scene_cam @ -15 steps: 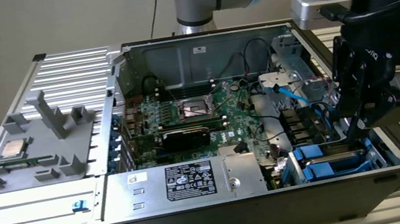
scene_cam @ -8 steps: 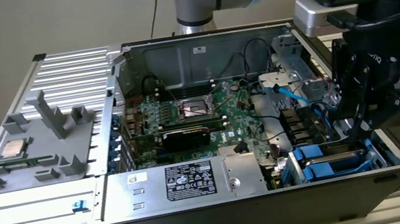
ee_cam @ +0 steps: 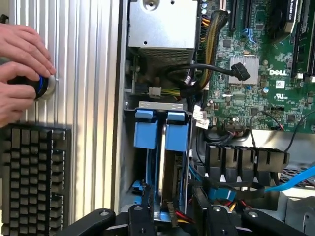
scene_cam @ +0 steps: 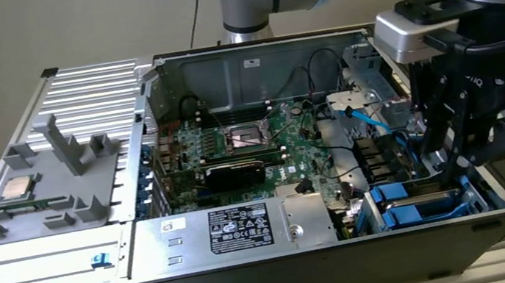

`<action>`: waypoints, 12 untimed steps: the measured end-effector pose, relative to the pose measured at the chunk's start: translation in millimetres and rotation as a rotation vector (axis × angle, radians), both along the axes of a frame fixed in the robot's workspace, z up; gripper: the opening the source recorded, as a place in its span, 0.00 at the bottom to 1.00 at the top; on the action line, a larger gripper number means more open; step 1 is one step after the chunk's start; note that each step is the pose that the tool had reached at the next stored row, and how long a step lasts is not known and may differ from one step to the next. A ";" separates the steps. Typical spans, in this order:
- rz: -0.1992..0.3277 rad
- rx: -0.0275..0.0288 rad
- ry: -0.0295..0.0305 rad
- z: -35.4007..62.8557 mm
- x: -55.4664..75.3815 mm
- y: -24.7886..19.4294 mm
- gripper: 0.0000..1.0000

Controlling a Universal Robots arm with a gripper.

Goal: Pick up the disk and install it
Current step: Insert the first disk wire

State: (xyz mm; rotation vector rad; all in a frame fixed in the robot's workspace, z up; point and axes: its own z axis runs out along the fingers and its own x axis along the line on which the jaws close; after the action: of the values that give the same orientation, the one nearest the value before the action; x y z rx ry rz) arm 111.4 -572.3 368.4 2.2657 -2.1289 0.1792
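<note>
Where the open computer case reaches the lower right of the exterior view, the disk with its blue rails sits low inside, just under the claw and slightly to its left. The claw is part open and not grasping it.

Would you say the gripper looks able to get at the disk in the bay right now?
Probably yes: the gripper hangs just above the bay with fingers apart, the case is open, and the disk lies uncovered there; nearby cables might crowd it.
</note>
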 end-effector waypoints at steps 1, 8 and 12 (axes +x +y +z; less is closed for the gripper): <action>0.016 0.0001 0.0031 -0.8 -0.1 0.0 0.44; 0.107 0.0003 0.0232 -3.7 0.7 0.0 0.44; 0.113 0.0086 0.0320 -3.9 6.0 -1.9 0.44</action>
State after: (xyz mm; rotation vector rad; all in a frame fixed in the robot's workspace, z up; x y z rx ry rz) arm 117.5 -574.3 364.5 2.3784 -1.9916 0.1355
